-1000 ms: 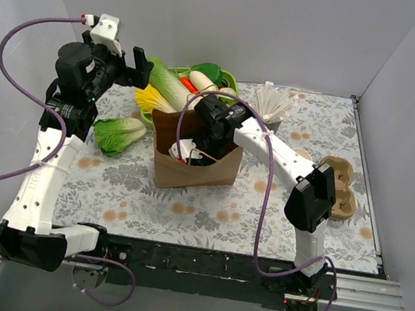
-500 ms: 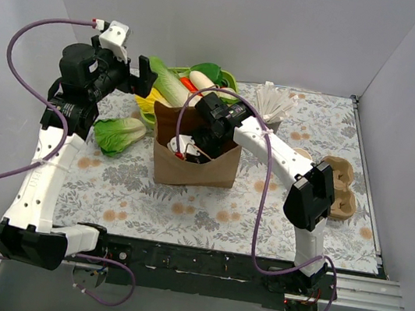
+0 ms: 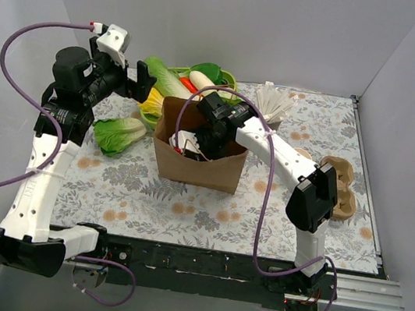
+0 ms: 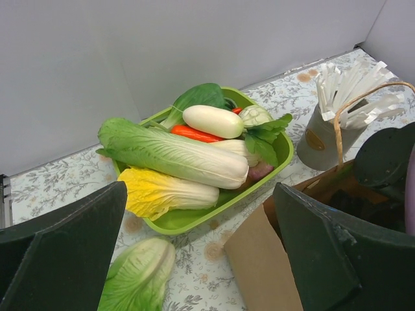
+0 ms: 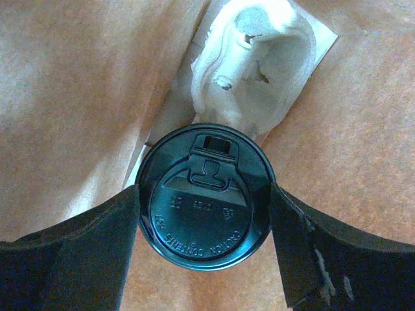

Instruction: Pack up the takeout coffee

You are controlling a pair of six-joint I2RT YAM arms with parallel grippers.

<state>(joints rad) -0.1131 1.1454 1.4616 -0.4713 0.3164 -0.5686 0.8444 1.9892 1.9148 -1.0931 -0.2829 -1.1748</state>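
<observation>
The takeout coffee's round black lid [image 5: 205, 194] fills the right wrist view, held between my right gripper's two dark fingers [image 5: 84, 253], inside the brown paper bag [image 3: 198, 166]. My right gripper [image 3: 203, 141] reaches down into the bag's open top, so the cup itself is hidden in the top view. A white packet [image 5: 256, 65] lies on the bag's floor beyond the lid. My left gripper [image 3: 136, 81] is open and empty, held high at the back left, above the bag's left edge [image 4: 259, 259].
A green tray [image 3: 174, 79] of vegetables stands behind the bag, also in the left wrist view [image 4: 181, 220]. A loose bok choy [image 3: 118, 133] lies left of the bag. A grey straw holder [image 3: 272, 106] stands behind it. A cardboard cup carrier [image 3: 342, 189] sits at right.
The bag has shifted right and opened out more upright. My right gripper stays inside it. My left arm has swung slightly, its gripper still raised near the tray.
</observation>
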